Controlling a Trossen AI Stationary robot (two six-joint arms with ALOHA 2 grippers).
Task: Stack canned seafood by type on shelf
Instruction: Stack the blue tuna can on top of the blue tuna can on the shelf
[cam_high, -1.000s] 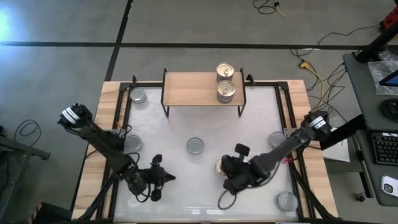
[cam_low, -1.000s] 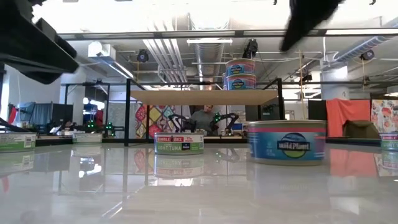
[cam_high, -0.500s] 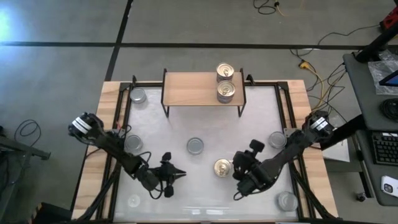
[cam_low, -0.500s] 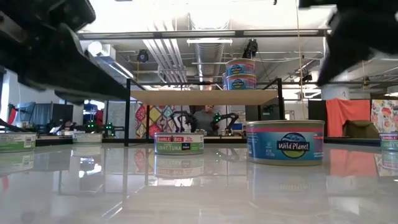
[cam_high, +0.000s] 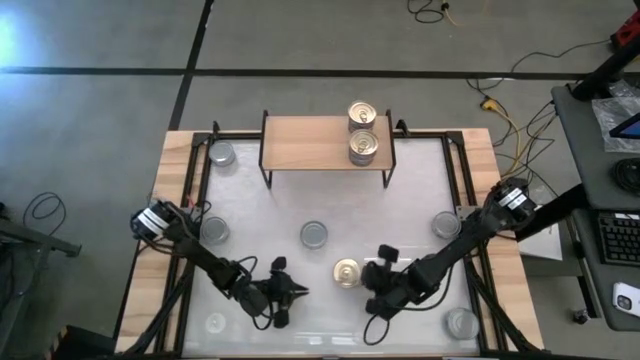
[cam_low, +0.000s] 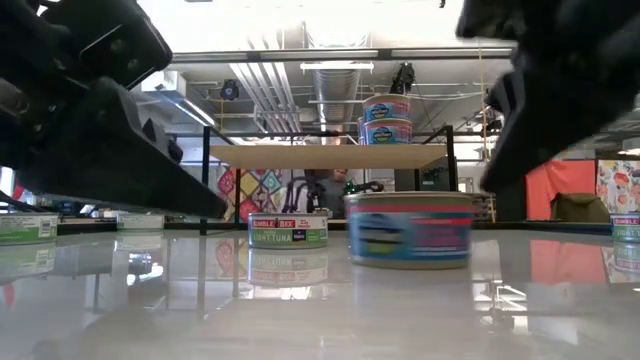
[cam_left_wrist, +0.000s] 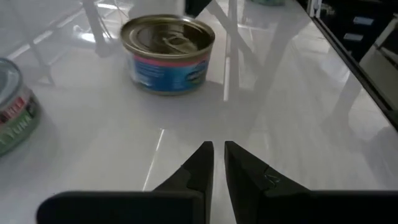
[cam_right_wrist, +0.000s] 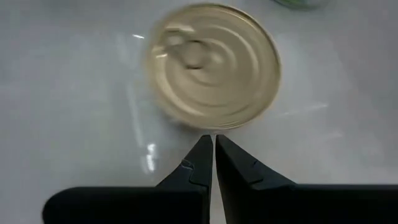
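Your right gripper (cam_high: 372, 285) is clenched empty, fingertips just beside the gold-topped can (cam_high: 347, 271), which sits at its 9 o'clock on the table (cam_high: 420, 180). Your left gripper (cam_high: 297, 291) is clenched too, the can at its 2 o'clock. At least three cans (cam_high: 363, 147) stand on the shelf (cam_high: 310, 140).

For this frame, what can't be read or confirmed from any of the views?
- Gold-topped round tin: label smeared by motion blur in the low view; lid blurred in the right wrist view.
- Whether the right gripper touches that tin: the top view is too small.
- Silver-topped tin at the table's near right corner: label unreadable, seen only from above.
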